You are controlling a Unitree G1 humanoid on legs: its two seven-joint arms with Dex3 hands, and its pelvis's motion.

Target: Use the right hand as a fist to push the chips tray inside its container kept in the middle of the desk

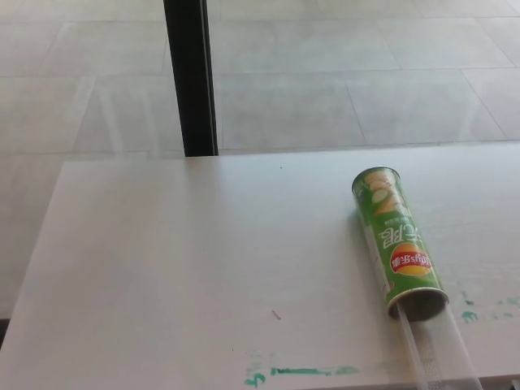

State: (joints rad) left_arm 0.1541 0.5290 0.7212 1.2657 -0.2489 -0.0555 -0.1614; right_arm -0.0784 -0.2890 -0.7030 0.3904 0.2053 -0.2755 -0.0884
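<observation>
A green chips can (396,240) lies on its side on the white desk (187,268), right of the middle, its open mouth (418,303) facing the near edge. A clear plastic tray (437,351) sticks out of that mouth and reaches the desk's front edge, running out of the picture at the bottom. Neither of my hands shows in the head view.
Green paint smears (301,372) mark the desk near its front edge, with more at the right (466,315). A black post (192,77) stands behind the desk's far edge. Beyond it lies a pale tiled floor (341,73).
</observation>
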